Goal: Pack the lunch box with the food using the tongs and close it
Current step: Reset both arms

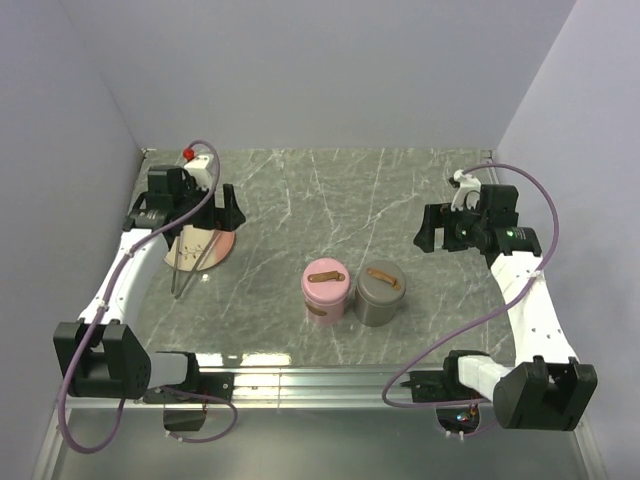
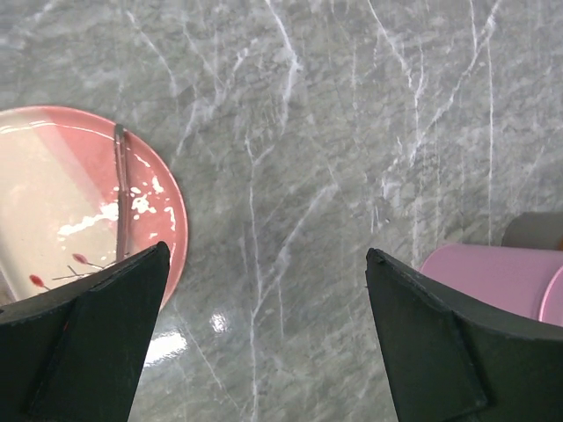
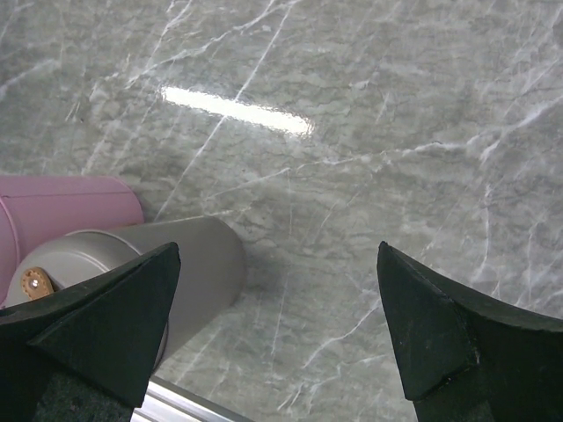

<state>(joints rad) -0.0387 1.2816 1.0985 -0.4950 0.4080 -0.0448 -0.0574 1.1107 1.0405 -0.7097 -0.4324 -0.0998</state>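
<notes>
left pincer [image 2: 266, 255] wide, empty — tongs [image 2: 120, 193] on pink plate [image 2: 173, 211] beside one finger | right pincer [image 3: 280, 251] wide, empty — grey lunch tin [image 3: 189, 255] beside one finger

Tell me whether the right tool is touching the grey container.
Apart. The top view shows bare table between the right tool and the grey container; the tool's fingers stand open, holding nothing.
</notes>
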